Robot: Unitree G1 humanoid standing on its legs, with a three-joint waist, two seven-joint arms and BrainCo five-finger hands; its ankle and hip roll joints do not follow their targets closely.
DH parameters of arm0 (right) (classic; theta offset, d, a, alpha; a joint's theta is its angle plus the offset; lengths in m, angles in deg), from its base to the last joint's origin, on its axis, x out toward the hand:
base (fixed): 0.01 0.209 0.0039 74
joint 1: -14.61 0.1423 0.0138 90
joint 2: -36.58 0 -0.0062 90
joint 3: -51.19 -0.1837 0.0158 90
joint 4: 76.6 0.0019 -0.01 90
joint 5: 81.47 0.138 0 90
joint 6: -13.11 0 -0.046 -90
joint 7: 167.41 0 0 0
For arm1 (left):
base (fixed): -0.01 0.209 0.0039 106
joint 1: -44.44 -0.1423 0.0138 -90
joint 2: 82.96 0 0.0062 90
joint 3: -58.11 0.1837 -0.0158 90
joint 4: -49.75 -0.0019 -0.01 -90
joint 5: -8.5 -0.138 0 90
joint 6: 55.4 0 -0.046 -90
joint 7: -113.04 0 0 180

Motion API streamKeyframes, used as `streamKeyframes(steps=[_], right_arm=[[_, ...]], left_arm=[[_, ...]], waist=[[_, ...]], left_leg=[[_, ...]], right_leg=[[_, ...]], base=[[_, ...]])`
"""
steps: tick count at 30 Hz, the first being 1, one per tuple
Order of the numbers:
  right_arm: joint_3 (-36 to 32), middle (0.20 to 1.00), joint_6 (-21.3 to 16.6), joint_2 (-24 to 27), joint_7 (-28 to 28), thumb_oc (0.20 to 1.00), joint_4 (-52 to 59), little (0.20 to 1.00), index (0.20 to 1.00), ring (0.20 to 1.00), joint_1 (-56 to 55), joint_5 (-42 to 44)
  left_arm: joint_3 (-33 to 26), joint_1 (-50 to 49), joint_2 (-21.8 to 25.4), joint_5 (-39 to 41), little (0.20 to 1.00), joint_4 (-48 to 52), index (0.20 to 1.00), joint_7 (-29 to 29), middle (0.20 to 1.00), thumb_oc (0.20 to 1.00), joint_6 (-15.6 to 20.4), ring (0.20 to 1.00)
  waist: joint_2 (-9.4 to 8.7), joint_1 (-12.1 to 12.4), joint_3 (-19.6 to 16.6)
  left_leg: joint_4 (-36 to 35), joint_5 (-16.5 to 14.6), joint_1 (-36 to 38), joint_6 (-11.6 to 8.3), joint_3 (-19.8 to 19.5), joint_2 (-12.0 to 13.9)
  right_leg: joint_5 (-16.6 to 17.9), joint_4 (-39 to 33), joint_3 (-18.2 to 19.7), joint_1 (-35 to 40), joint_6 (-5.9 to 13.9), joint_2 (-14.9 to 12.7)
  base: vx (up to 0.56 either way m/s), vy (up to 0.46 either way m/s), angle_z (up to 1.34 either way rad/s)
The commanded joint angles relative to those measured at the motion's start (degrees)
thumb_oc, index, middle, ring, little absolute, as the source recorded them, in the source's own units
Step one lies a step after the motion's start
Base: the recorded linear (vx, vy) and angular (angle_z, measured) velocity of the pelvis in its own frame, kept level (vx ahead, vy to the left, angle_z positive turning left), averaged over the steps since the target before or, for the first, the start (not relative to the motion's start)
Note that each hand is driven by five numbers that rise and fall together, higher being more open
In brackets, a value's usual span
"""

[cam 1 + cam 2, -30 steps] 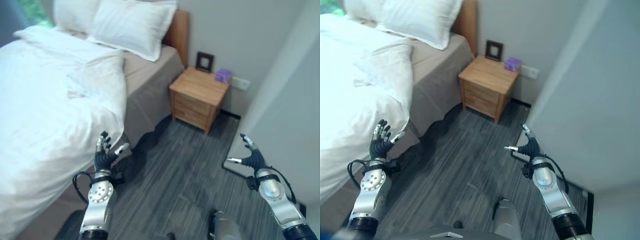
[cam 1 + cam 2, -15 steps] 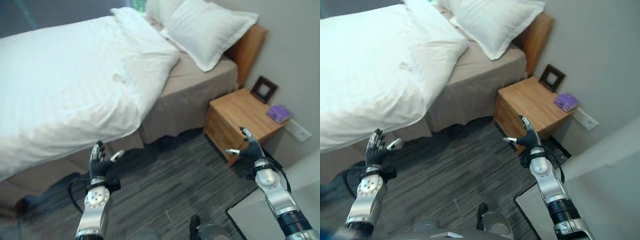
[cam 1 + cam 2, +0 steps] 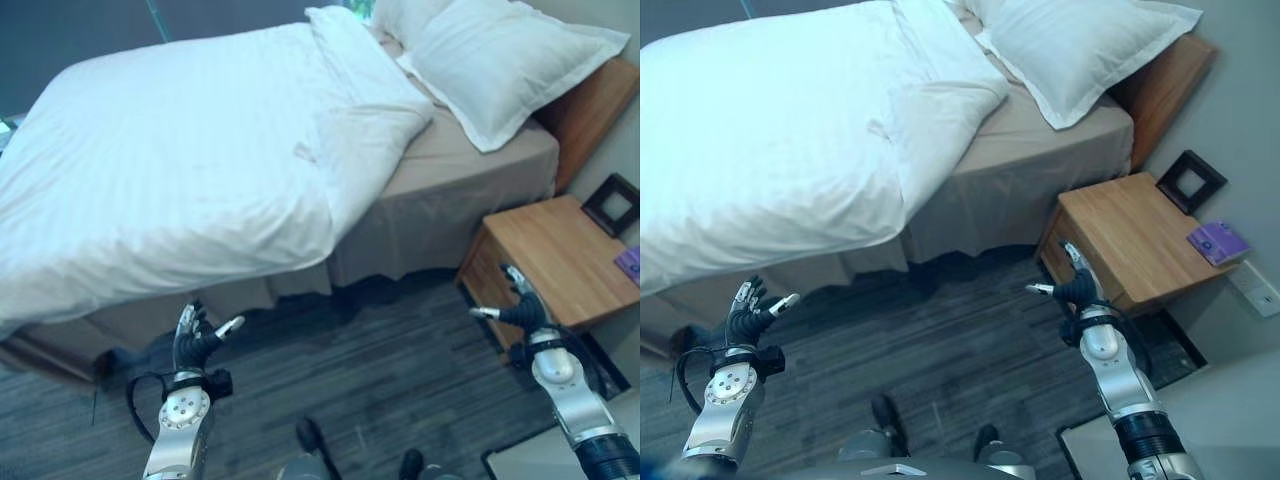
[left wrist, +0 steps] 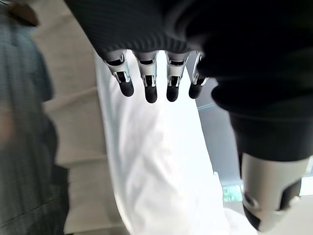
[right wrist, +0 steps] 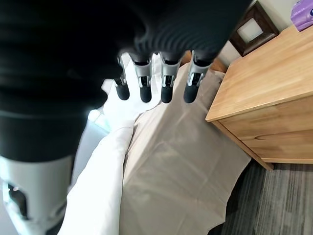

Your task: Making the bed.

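While both hands hang empty over the floor short of the bed (image 3: 450,190), fingers relaxed and apart, nothing gripped: left hand (image 3: 193,343) below the duvet's hanging edge, right hand (image 3: 520,312) just before the nightstand (image 3: 565,255). White duvet (image 3: 190,160) covers most of the bed, its folded-back corner short of the pillow (image 3: 510,60). Best to close in first, then take that corner (image 3: 375,125) and draw it toward the pillow, smoothing evenly.
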Motion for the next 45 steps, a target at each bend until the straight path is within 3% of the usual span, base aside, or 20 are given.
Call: streamKeyframes(steps=[1,4,7,8,9,10,13,16,17,19,22,25,27,28,35,36,38,40,43,45], right_arm=[[1.1,1.000,-2.4,-1.4,-0.3,1.000,2.2,1.000,1.000,1.000,6.6,-3.6],[1.9,1.000,-2.4,-1.4,-0.5,1.000,1.6,1.000,1.000,1.000,8.1,-3.3],[1.0,1.000,-2.1,0.2,-0.5,1.000,0.3,1.000,1.000,1.000,8.8,-1.8],[0.0,1.000,-2.0,0.5,-0.6,1.000,0.0,1.000,1.000,1.000,8.3,-1.0],[0.0,1.000,-2.0,0.5,-0.6,1.000,0.0,1.000,1.000,1.000,8.3,-1.0],[-1.0,1.000,-1.8,0.4,-0.7,1.000,-0.3,1.000,1.000,1.000,7.9,-0.3],[-1.6,1.000,-1.6,0.6,-0.8,1.000,-0.3,1.000,1.000,1.000,7.9,0.1],[-1.8,1.000,-2.0,1.1,-1.1,1.000,-0.7,1.000,1.000,1.000,8.3,0.9],[-1.3,1.000,-2.4,1.3,-0.7,1.000,-0.4,1.000,1.000,1.000,8.8,1.6],[0.7,1.000,-2.8,1.4,0.0,1.000,0.1,1.000,1.000,1.000,10.7,2.9],[3.5,1.000,-3.7,4.3,0.9,1.000,1.3,1.000,1.000,1.000,14.3,3.4],[4.1,1.000,-3.8,5.1,1.3,1.000,1.7,1.000,1.000,1.000,14.9,4.5],[3.6,1.000,-4.1,7.2,2.2,1.000,3.4,1.000,1.000,1.000,14.2,5.3],[3.2,1.000,-4.3,8.2,2.6,1.000,3.8,1.000,1.000,1.000,13.5,5.5],[2.9,1.000,-4.5,9.3,3.9,1.000,4.5,1.000,1.000,1.000,12.1,5.7],[-7.9,1.000,-1.3,4.8,5.3,1.000,-7.5,1.000,1.000,1.000,-1.2,8.1],[-8.9,1.000,-0.7,4.6,5.1,1.000,-9.2,1.000,1.000,1.000,-0.9,8.7],[-9.3,1.000,-0.2,4.9,5.5,1.000,-9.5,1.000,1.000,1.000,-1.2,8.0],[-9.9,1.000,-0.1,4.5,5.5,1.000,-9.7,1.000,1.000,1.000,-1.2,7.5],[-8.7,1.000,-1.1,4.0,4.9,1.000,-9.4,1.000,1.000,1.000,0.7,6.9]], left_arm=[[-1.7,1.6,8.1,-3.7,1.000,5.0,1.000,0.7,1.000,1.000,1.8,1.000],[-1.2,2.5,9.4,-4.1,1.000,4.6,1.000,1.0,1.000,1.000,1.7,1.000],[-0.3,4.1,11.4,-3.2,1.000,4.1,1.000,2.1,1.000,1.000,2.1,1.000],[-0.4,4.7,12.0,-3.0,1.000,3.6,1.000,2.3,1.000,1.000,2.1,1.000],[-0.3,4.7,12.1,-3.0,1.000,3.6,1.000,2.3,1.000,1.000,2.1,1.000],[-0.5,5.4,12.5,-2.7,1.000,3.0,1.000,2.2,1.000,1.000,2.0,1.000],[-0.5,6.0,13.2,-2.5,1.000,2.3,1.000,2.1,1.000,1.000,2.1,1.000],[-0.2,6.5,14.4,-0.8,1.000,-1.7,1.000,2.4,1.000,1.000,3.0,1.000],[0.5,7.6,15.0,0.3,1.000,-2.5,1.000,2.4,1.000,1.000,3.4,1.000],[-0.6,6.8,15.8,2.4,1.000,-4.2,1.000,2.9,1.000,1.000,4.0,1.000],[-0.9,5.8,13.2,6.1,1.000,-5.7,1.000,3.4,1.000,1.000,5.1,1.000],[-0.1,6.0,12.2,7.9,1.000,-6.8,1.000,4.0,1.000,1.000,5.6,1.000],[0.9,6.9,11.2,9.3,1.000,-7.1,1.000,4.9,1.000,1.000,6.0,1.000],[0.8,6.5,11.3,9.7,1.000,-7.3,1.000,5.6,1.000,1.000,5.9,1.000],[1.2,5.0,12.0,8.6,1.000,-8.5,1.000,7.2,1.000,1.000,5.6,1.000],[-6.7,-5.4,5.3,13.4,1.000,-13.9,1.000,6.5,1.000,1.000,1.4,1.000],[-6.2,-5.5,5.8,12.6,1.000,-13.1,1.000,6.4,1.000,1.000,1.5,1.000],[-5.1,-4.7,6.3,11.1,1.000,-13.0,1.000,7.0,1.000,1.000,0.6,1.000],[-4.4,-2.1,7.2,10.7,1.000,-13.0,1.000,6.3,1.000,1.000,1.0,1.000],[-3.2,0.5,8.0,12.2,1.000,-9.7,1.000,6.0,1.000,1.000,2.5,1.000]], waist=[[-5.18,0.1,0.2],[-5.19,-0.2,1.1],[-5.64,-1.7,1.8],[-5.86,-2.5,1.8],[-5.84,-2.5,1.8],[-5.96,-3.3,2.0],[-5.82,-3.3,2.0],[-5.87,-3.4,1.6],[-6.03,-3.8,1.7],[-5.64,-2.5,1.2],[-3.24,-2.1,-0.2],[-2.28,-2.3,0.2],[-1.66,-2.4,1.3],[-1.17,-2.8,1.2],[-0.29,-3.2,0.8],[-5.17,-1.2,1.7],[-5.04,-2.2,1.0],[-4.08,-3.3,-0.8],[-3.73,-4.1,-1.8],[-3.43,-4.5,-0.6]], left_leg=[[0.7,-4.6,1.2,0.90,0.6,-0.9],[0.7,-5.6,2.1,1.35,0.7,-0.6],[0.7,-6.8,4.1,-0.20,-1.4,0.2],[0.7,-7.7,4.9,-0.89,-3.0,0.6],[0.7,-7.8,4.9,-0.88,-3.0,0.6],[0.7,-8.0,5.8,-1.61,-4.2,1.4],[0.7,-8.1,6.6,-2.50,-4.3,2.4],[0.7,-7.8,8.0,-3.52,-4.5,3.4],[0.7,-7.7,8.8,-3.74,-5.1,3.9],[0.7,-6.6,8.6,-5.62,-5.0,5.3],[0.7,-3.0,7.7,-7.95,-4.6,8.8],[0.7,-2.5,7.3,-7.81,-5.9,8.5],[0.7,-1.2,4.7,-6.23,-8.6,5.9],[0.7,-2.5,5.0,-6.79,-8.5,6.0],[0.7,-2.2,5.5,-6.90,-7.6,6.2],[22.7,-7.9,-7.6,-5.09,-11.1,4.9],[27.0,-9.4,-4.7,-4.91,-9.3,4.3],[17.8,-15.2,2.3,-3.22,-8.0,0.8],[10.0,-13.2,5.1,-2.50,-8.9,-0.5],[4.5,-12.7,8.6,-0.83,-8.7,-1.8]], right_leg=[[9.7,9.0,5.6,-0.8,3.91,-7.4],[10.1,13.4,5.2,-4.8,3.52,-8.2],[6.0,-1.1,7.0,-7.8,1.98,-5.0],[8.2,-8.5,10.5,-8.9,2.95,-4.2],[8.5,-8.9,10.4,-8.7,3.01,-4.2],[11.3,-12.9,13.7,-11.2,3.93,-4.9],[11.8,-13.7,13.3,-13.4,4.54,-5.6],[12.5,-13.0,10.0,-12.2,4.32,-6.6],[13.4,-8.6,11.3,-12.5,4.09,-6.9],[13.5,-12.6,8.8,-8.9,4.30,-7.6],[9.7,-13.8,8.9,-8.3,3.01,-3.4],[8.7,-13.8,8.7,-7.8,2.45,-2.7],[8.7,-13.8,7.2,-7.1,1.45,-2.7],[7.8,-13.8,7.0,-6.4,1.90,-2.7],[9.3,-13.8,6.1,-5.3,1.34,-2.8],[0.6,-10.9,14.3,2.0,-1.38,-2.3],[1.3,-10.4,11.5,1.5,-1.85,-2.7],[1.0,-10.1,9.6,1.7,0.13,-3.0],[1.4,-4.5,7.8,-0.2,1.09,-3.6],[6.5,8.3,8.3,-6.0,4.15,-5.7]], base=[[0.17,0.120,0.20],[0.13,0.031,0.41],[0.36,-0.157,0.38],[0.27,-0.178,0.36],[0.33,-0.253,0.68],[0.17,-0.127,0.66],[0.15,-0.175,0.54],[0.18,-0.262,0.08],[0.23,-0.495,0.16],[0.24,-0.539,0.06],[0.24,-0.401,-0.38],[0.04,-0.102,-0.10],[-0.04,-0.077,0.13],[-0.04,0.009,0.50],[0.03,0.010,0.30],[-0.05,-0.017,0.07],[-0.09,-0.008,0.01],[0.04,0.142,0.34],[-0.01,0.148,0.63],[-0.02,0.162,0.28]])
